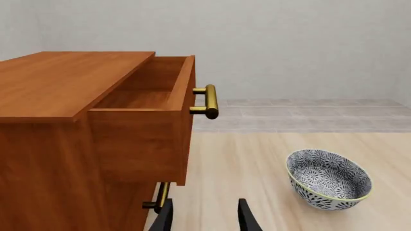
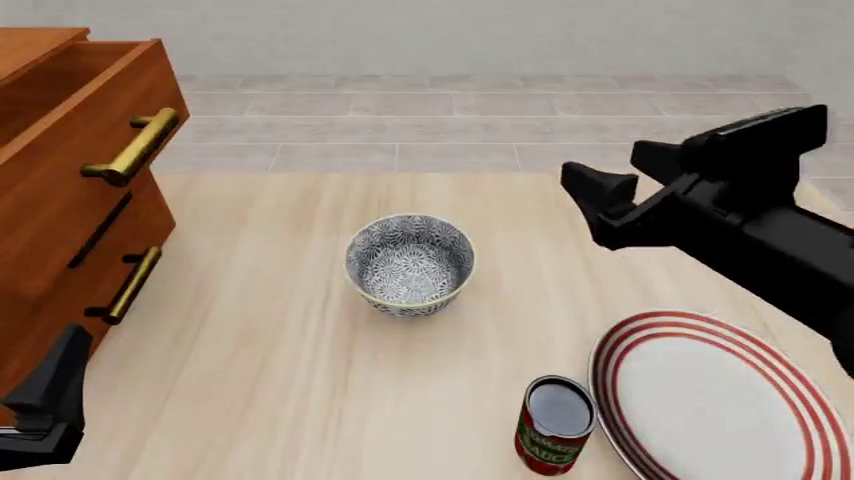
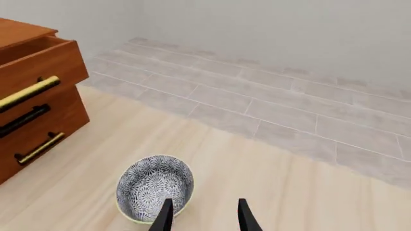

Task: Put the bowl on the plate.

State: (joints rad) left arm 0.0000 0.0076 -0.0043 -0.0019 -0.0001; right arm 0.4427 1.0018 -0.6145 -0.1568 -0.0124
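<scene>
A floral bowl [image 2: 410, 265] sits upright on the pale wooden desk [image 2: 267, 360], well apart from the red-ringed plate [image 2: 727, 400] at the near right. The right gripper [image 2: 601, 205] hangs above the desk, right of the bowl, jaws parted and holding nothing. The left gripper [image 1: 204, 216] waits low beside the dresser [image 2: 74, 190], jaws also apart and empty.

To do the reach well, the right gripper should probably descend over the bowl's nearer rim, one jaw inside and one outside, and avoid the tin can [image 2: 553, 424] beside the plate.

Count: one bowl, one plate, one can, one dresser, two grippers.
</scene>
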